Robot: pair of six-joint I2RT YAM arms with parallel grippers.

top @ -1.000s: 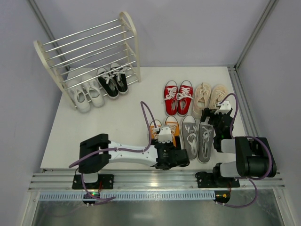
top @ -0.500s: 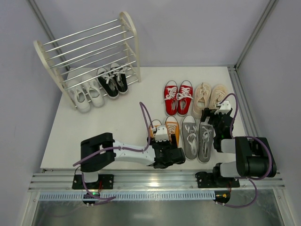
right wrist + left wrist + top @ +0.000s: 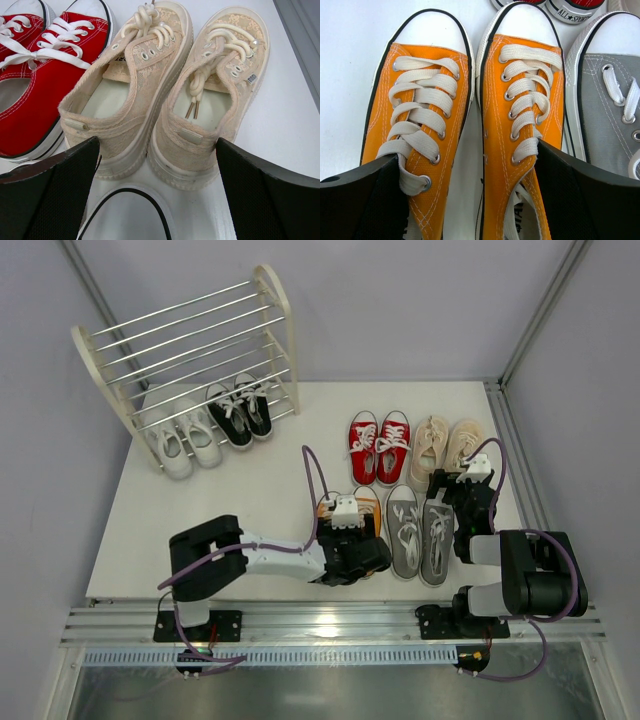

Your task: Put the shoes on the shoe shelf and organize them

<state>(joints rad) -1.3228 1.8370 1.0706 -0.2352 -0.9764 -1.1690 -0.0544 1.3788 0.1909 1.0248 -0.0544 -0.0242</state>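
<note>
Crowding: grey sneaker [image 3: 615, 100] just beside orange pair [image 3: 520, 100]; red pair [image 3: 392, 445] ahead.

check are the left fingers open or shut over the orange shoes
Open. In the left wrist view the fingers stand wide apart, one over each of the orange shoes; whether they touch them, cannot tell.

two shoe pairs [image 3: 232, 418] in shelf [image 3: 270, 278] | four pairs [image 3: 392, 448] right, on table [image 3: 240, 490]
</note>
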